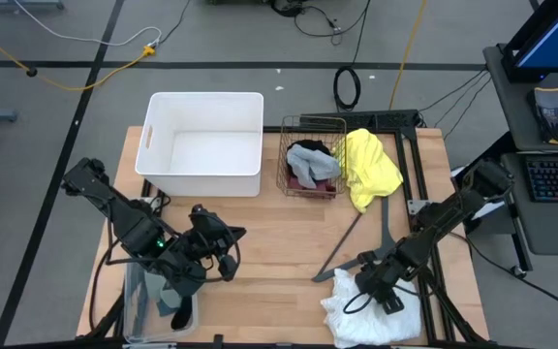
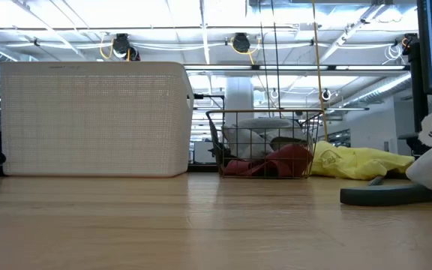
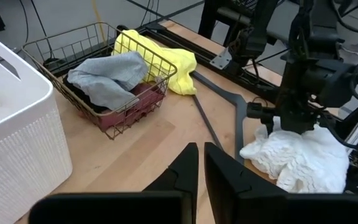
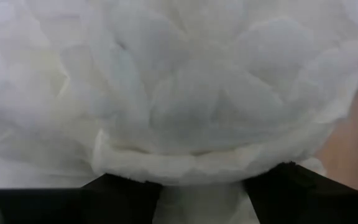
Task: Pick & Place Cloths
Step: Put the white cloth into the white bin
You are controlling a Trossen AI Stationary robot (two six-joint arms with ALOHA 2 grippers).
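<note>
The frilly white cloth lies bunched at the table's near right, also in the left wrist view. My right gripper points down into it, fingers open, with white folds between them. The yellow cloth lies on the table and drapes against the wire basket. That basket holds a grey cloth, a maroon one and a black one. My left gripper is shut and hovers over bare table near the left, touching nothing. My right gripper comes at the frilly white cloth from above, pointing down. Its two open fingers stand sunk in the bunched top of the heap, with a ridge of several folds between them. The cloth rests on the table, slack.
A white plastic bin stands just left of the basket. The flat grey hanger lies between the yellow cloth and the white one. A clear tub with blue-grey fabric sits under my left arm. Bare wood lies mid-table.
</note>
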